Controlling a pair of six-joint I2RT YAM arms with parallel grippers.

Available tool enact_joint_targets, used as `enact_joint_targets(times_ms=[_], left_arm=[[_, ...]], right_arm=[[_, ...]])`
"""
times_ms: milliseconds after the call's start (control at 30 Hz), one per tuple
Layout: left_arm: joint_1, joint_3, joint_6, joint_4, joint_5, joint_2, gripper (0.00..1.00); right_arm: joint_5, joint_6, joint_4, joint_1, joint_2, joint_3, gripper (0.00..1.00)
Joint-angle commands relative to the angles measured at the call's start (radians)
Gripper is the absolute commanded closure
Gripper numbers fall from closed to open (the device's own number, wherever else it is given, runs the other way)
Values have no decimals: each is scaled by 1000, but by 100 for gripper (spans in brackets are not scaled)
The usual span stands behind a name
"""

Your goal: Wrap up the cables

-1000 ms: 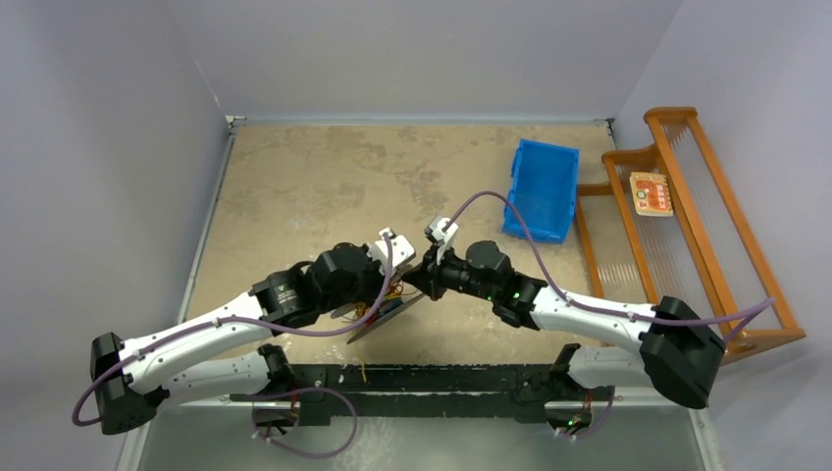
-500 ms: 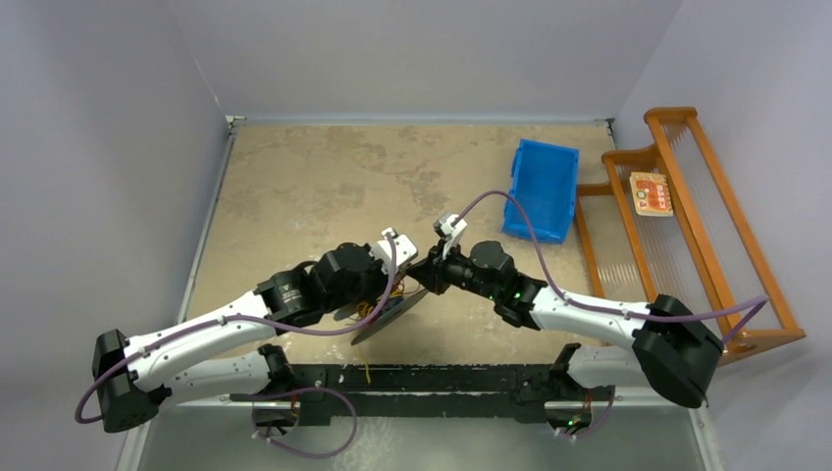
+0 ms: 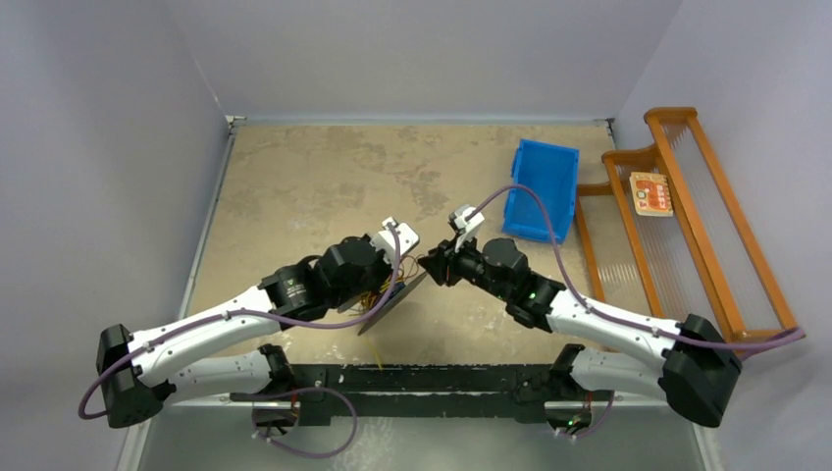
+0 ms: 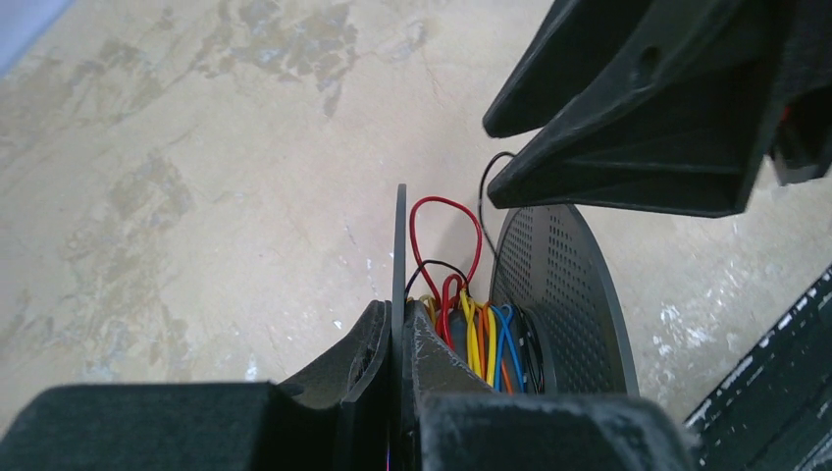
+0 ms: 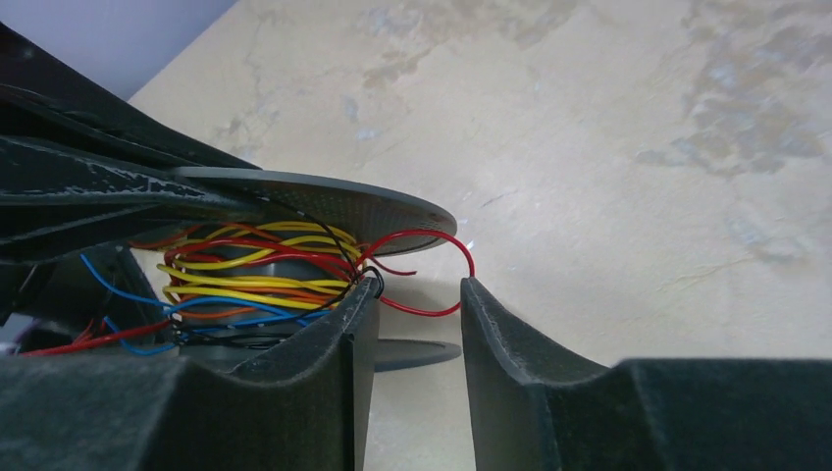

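Observation:
The cables [image 4: 473, 332] are thin red, yellow, orange, blue and black strands wound on the core of a black two-flanged spool [image 4: 561, 285]. My left gripper [image 4: 399, 312] is shut on the spool's thin left flange and holds it tilted above the table [image 3: 390, 302]. A loose red loop [image 5: 459, 247] and a black strand stick out of the winding. My right gripper [image 5: 420, 287] is open at the spool's edge. The red loop runs across the gap at its fingertips, and the black strand touches its left fingertip [image 5: 371, 287]. In the top view the right gripper [image 3: 433, 272] meets the spool from the right.
A blue bin [image 3: 542, 188] sits at the back right. A wooden rack [image 3: 687, 216] with a small card [image 3: 651, 193] stands beyond the table's right edge. A black rail [image 3: 422, 378] runs along the near edge between the arm bases.
Both arms have shifted a little away from the near edge, and the spool went with the left gripper. The right wrist has swung further right.

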Motion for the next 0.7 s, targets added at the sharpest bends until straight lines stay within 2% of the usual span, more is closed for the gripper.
enact_joint_targets(times_ms=[0,367,667], left_arm=[[-4,95,19,100,-89,-6,100],[-3,150,65,90,-169,29,100],[-3,187,74,83,-174,43,100]], right_arm=[[99,-57,-77,-1,-72,83,60],[254,-84,-178,0,-222,108,46],[297,-78,-229,0,-262,106,41]])
